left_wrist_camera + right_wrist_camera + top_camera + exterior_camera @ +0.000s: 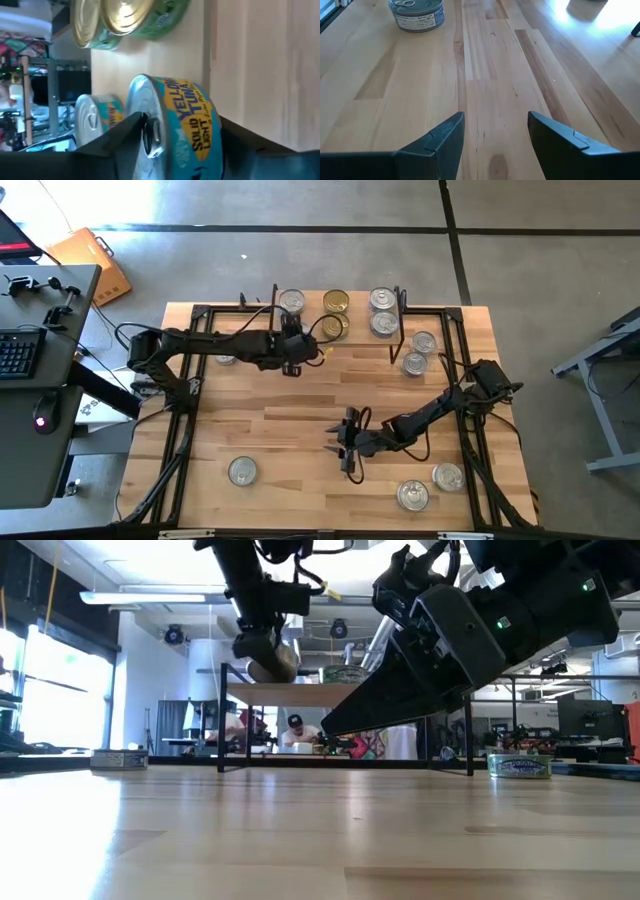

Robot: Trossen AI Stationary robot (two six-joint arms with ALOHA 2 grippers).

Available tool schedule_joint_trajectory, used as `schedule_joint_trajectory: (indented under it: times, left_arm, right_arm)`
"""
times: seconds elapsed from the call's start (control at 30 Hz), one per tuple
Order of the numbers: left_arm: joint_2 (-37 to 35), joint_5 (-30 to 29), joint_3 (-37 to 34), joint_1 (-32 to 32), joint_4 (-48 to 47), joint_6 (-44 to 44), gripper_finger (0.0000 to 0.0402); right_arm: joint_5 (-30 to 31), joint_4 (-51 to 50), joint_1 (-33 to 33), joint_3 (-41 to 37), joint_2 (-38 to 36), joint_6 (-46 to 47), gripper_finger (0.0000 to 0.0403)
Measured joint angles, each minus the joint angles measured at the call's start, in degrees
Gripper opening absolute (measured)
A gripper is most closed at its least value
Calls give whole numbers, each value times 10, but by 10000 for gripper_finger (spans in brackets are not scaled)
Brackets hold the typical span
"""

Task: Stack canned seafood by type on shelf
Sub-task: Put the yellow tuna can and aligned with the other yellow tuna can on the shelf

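We see a wooden table (290, 430) bearing the shelf (340, 340) at its far edge; every place below is given relative to the shelf.

Left arm: reaches along the near side of the shelf; its gripper (291, 332) sits at the shelf's left part. In the left wrist view its fingers (125, 132) flank a blue-labelled tuna tin (172, 120), one on each side; we cannot tell whether they press on it or stand just off it.

Right arm: lies well in front of the shelf, its gripper (495, 132) low over bare table, jaws apart with nothing between them.

Tins on the shelf: a silver-lidded tin (291, 301) at the left end, two gold-lidded tins (335, 302) in the middle, two silver-lidded tins (382, 300) towards the right.

Tins off the shelf: two (423, 342) just right of it on the table, one (242, 471) well in front to the left, two (447, 476) well in front to the right.
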Motion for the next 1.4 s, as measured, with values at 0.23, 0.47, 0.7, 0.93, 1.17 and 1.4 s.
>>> schedule_joint_trajectory:
  times: [0.23, 0.47, 0.7, 0.93, 1.17, 1.4]
  left_arm:
    - [-33, -1, -1, 0, -50, -37, 271]
    - [-89, -7, -1, 1, -64, -87, 274]
    - [-122, 11, -1, 1, -65, -132, 275]
    - [-89, 67, -1, 5, -65, -142, 267]
    - [-43, 33, -1, 13, -64, -122, 261]
    - [-44, 5, -1, 11, -68, -122, 261]
  right_arm:
    - [-1, -4, 0, 0, 0, 0, 210]
    - [-1, -4, 0, 0, 0, 0, 210]
    - [-1, -6, 0, 0, 0, 4, 210]
    - [-2, -6, 0, 0, 0, 4, 210]
    - [-2, -9, 0, 0, 0, 5, 210]
    - [-2, -10, 0, 0, 0, 5, 210]
